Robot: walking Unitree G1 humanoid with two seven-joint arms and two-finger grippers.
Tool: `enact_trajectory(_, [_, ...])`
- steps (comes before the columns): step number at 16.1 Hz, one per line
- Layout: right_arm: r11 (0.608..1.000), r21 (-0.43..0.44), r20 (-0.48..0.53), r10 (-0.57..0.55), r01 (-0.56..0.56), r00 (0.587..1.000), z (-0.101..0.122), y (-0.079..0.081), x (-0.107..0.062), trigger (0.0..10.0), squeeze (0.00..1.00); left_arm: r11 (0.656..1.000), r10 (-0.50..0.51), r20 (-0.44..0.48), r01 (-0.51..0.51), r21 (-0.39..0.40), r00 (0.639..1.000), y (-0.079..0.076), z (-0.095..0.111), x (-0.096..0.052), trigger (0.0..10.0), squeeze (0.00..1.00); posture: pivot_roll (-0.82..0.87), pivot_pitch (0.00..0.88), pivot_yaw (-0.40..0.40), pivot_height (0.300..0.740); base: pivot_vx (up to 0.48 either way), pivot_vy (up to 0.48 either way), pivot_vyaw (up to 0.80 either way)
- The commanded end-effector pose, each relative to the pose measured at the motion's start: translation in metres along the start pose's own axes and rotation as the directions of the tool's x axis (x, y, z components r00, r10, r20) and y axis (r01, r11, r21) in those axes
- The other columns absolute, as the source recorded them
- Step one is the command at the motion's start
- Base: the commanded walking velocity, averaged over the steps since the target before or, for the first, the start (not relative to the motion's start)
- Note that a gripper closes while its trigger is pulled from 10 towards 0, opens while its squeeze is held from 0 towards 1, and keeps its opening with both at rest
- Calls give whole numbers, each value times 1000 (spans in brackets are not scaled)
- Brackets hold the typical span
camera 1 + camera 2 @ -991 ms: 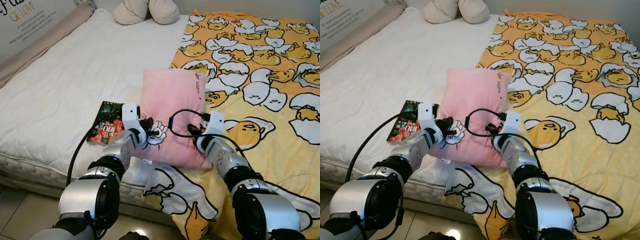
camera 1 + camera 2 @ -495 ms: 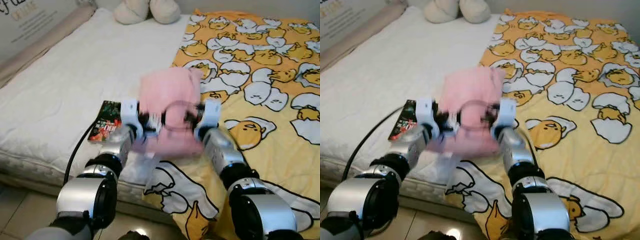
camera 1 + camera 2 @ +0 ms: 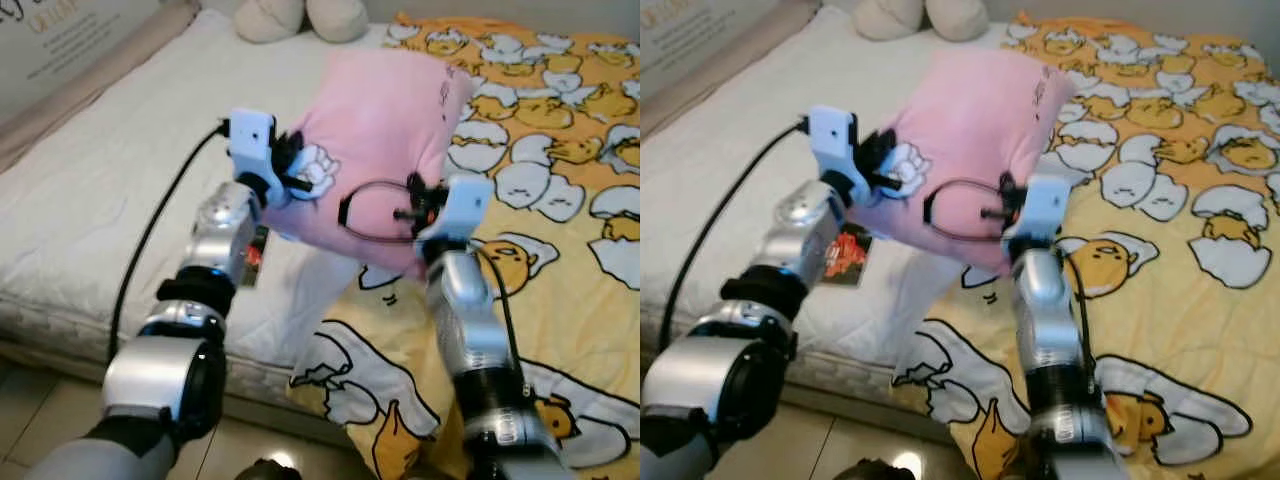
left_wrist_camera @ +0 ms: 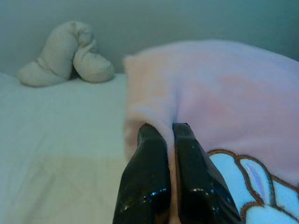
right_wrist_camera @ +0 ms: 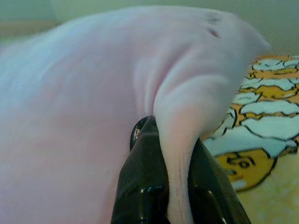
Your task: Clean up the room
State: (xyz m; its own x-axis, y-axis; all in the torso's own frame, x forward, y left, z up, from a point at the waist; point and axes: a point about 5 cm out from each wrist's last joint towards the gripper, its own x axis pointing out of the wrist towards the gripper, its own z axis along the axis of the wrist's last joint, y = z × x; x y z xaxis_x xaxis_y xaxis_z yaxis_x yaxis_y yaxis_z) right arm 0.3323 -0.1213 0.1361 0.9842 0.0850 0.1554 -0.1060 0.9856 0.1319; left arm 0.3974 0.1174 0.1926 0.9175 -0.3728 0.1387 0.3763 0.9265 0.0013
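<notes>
we hold the pink pillow (image 3: 375, 140) in the air over the bed (image 3: 120, 190), above the seam where the white mattress meets the yellow egg-print blanket (image 3: 560, 200). left pincer (image 4: 172, 140): fingers pressed together on the pillow's near left edge, a fold of pink fabric pinched between them, just beside the cartoon patch (image 3: 312, 168). right pincer (image 5: 175, 154): also clamped, a ridge of the pillow squeezed between its two fingers on the near right edge. the pillow hangs tilted, far corners up toward the head of the bed, near edge sagging between the two grips.

also on the bed: a book (image 3: 845, 255) with a dark and red cover lies on the white mattress near the front edge, partly hidden under the left forearm. a cream cushion (image 3: 300, 18) sits at the head of the bed. the blanket is rumpled and drapes off the front edge.

progress — our judgement: the pillow is picked up but not placed; the likely spot is the head of the bed near the cream cushion. left to do: set the pillow down, deal with the book, perhaps straighten the blanket. early to middle of the task.

risk — both grips are thin pinches of soft fabric, so the pillow could slip out on a fast swing.
</notes>
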Motion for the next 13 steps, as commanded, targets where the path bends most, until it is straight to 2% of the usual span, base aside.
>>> enact_trajectory(1, [999,-15,12,-31,31,999,2,-5,-3,10000,0,999,43,67,-45,26,997,13,16,-2,10000,0,-185,0,74,740,0,0,0])
enact_trajectory(3, [999,-19,-9,-39,38,999,-2,-8,-3,10000,0,999,49,58,-49,9,997,13,13,-2,10000,0,-186,0,76,740,0,0,0])
enact_trajectory(6, [996,-87,8,4,-4,1000,16,-17,12,10000,0,999,39,31,-38,-24,999,0,0,-6,10000,0,-186,0,70,740,0,480,0])
enact_trajectory(7, [996,-91,8,2,-1,1000,17,-17,12,10000,0,999,40,30,-39,-25,999,-1,-1,-6,10000,0,-186,0,70,740,0,480,0])
enact_trajectory(9, [995,-97,1,3,-3,1000,19,-19,14,10000,0,998,39,-10,-39,-50,999,-7,-16,-9,10000,0,-180,0,68,740,0,480,0])
enact_trajectory(13, [995,-93,-16,18,-19,1000,16,-15,15,10000,0,996,56,-58,-60,-73,997,-7,-30,-15,10000,0,-177,0,72,740,0,480,0])
